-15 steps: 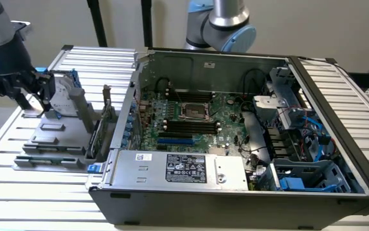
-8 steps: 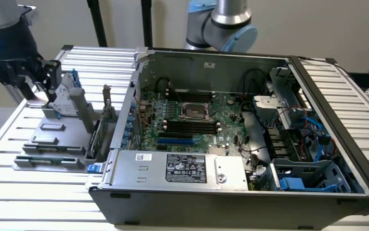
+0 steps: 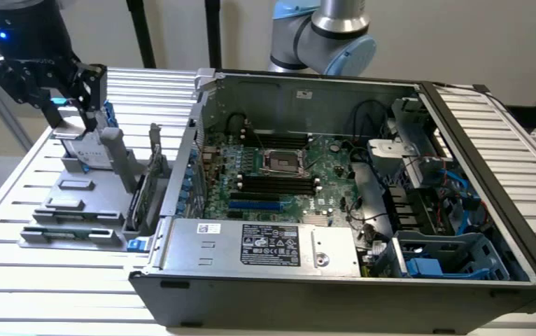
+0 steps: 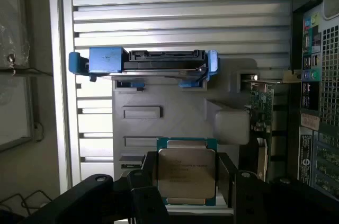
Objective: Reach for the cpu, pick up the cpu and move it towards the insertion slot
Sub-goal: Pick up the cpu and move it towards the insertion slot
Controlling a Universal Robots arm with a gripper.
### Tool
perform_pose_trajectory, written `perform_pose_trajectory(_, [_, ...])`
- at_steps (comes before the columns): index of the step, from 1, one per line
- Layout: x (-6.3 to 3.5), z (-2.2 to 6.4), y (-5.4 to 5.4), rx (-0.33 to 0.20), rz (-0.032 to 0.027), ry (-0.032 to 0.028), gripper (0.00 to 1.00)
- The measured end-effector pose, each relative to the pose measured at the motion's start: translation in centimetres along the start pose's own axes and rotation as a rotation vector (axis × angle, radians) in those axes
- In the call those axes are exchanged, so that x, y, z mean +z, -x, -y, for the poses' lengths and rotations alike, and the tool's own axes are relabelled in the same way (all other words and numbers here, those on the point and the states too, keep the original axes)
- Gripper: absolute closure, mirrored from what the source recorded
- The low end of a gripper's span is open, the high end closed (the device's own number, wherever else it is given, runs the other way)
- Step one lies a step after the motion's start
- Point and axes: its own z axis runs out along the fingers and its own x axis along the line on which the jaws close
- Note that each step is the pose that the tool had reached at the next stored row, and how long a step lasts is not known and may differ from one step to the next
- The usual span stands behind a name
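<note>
- The single robot arm's black two-fingered gripper (image 4: 188, 176) grasps the cpu (image 4: 186, 172), a thin square chip with a silvery metal lid on a green-edged board. Its dark fingers (image 4: 151, 177) bear on two opposite edges, and the chip lies flat between them, lid up.
- The chip is all but square, so it has no long axis to speak of. Its free edges run across the gap from one finger to the other.
- The insertion slot (image 3: 282, 162), a square socket with a shiny metal frame round a dark centre, lies well apart from the gripper. It is off toward the exterior view's right and lower down, on the green motherboard inside the open dark-grey computer case (image 3: 343, 304).
- That sideways-and-downward gap, over the case's near wall, looks to be what the carry depends on.
- Below the gripper sits a grey moulded fixture tray (image 4: 175, 121) on a slatted metal table (image 3: 25, 280).
- A silver hard drive with blue rails (image 4: 159, 60) stands upright on the tray, near the fingers.
- By count there are one arm, one gripper, two fingers, one cpu, one insertion slot, one hard drive, one fixture tray and one computer case.
</note>
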Motion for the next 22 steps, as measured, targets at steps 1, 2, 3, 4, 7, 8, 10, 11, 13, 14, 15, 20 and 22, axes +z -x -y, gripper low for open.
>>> perform_pose_trajectory(1, [-0.43,-0.02,0.4,0.0,-0.0009,-0.0001,0.45])
perform_pose_trajectory(2, [-0.82,-0.05,0.9,0.0,-0.002,-0.0001,0.45])
perform_pose_trajectory(3, [-1.17,-0.07,1.3,0.0,-0.003,-0.0001,0.45])
perform_pose_trajectory(4, [-1.49,-0.09,1.8,0.0,-0.004,-0.0002,0.45])
perform_pose_trajectory(7, [-2.12,-0.15,3.1,0.0,-0.0054,-0.0002,0.45])
perform_pose_trajectory(8, [-2.29,-0.17,3.6,0.0,-0.0058,-0.0001,0.45])
perform_pose_trajectory(10, [-2.61,-0.21,4.4,0.0,-0.0065,0.0,0.45])
perform_pose_trajectory(11, [-2.78,-0.23,4.9,0.0,-0.007,0.0001,0.45])
perform_pose_trajectory(13, [-3.09,-0.26,5.8,0.0,-0.0076,0.0004,0.45])
perform_pose_trajectory(14, [-3.25,-0.28,6.3,0.0,-0.008,0.0006,0.45])
perform_pose_trajectory(15, [-3.39,-0.3,6.7,0.0,-0.0082,0.0008,0.45])
perform_pose_trajectory(20, [-4.09,-0.39,8.9,0.0,-0.01,0.0015,0.45])
perform_pose_trajectory(22, [-4.28,-0.42,9.9,0.0,-0.0105,0.0018,0.45])
